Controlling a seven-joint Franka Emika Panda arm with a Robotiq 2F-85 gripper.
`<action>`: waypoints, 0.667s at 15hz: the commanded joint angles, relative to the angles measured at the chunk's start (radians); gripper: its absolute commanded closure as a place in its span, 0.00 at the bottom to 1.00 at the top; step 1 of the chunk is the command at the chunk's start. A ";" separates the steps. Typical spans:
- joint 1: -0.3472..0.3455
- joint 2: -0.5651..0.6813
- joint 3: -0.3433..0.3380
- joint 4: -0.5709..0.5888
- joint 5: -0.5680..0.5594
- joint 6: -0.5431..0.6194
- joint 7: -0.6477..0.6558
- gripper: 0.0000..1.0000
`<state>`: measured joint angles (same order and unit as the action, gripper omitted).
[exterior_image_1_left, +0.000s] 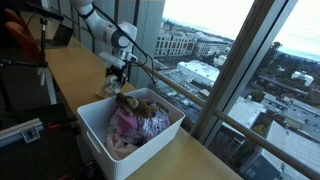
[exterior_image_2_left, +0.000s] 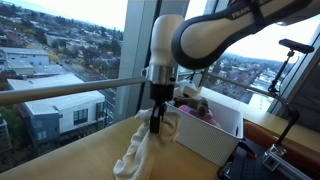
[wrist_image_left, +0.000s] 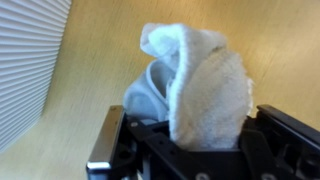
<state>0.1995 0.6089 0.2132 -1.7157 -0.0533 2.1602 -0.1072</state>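
Long wooden counter (exterior_image_1_left: 60, 62) beside tall windows (exterior_image_1_left: 235, 60), with a white bin (exterior_image_1_left: 92, 128) full of pink and purple cloths with a brown soft toy on top at its near end in an exterior view. White robot arm (exterior_image_2_left: 205, 40) reaching down over the counter, just left of the bin (exterior_image_2_left: 205, 142) in an exterior view. White towel (exterior_image_2_left: 140, 150) hanging limp from the gripper (exterior_image_2_left: 156, 120), its lower end down on the counter close beside the bin; fingers (wrist_image_left: 110, 145) clamped tight around the towel's top, bunched fabric filling the gap between them in the wrist view, towel wholly outside the bin.
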 joint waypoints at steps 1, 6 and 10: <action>-0.033 -0.191 -0.029 -0.076 0.033 0.010 0.034 1.00; -0.116 -0.357 -0.107 -0.059 0.042 0.001 0.073 1.00; -0.212 -0.452 -0.182 -0.036 0.087 -0.052 0.050 1.00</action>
<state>0.0417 0.2304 0.0730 -1.7473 -0.0229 2.1512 -0.0379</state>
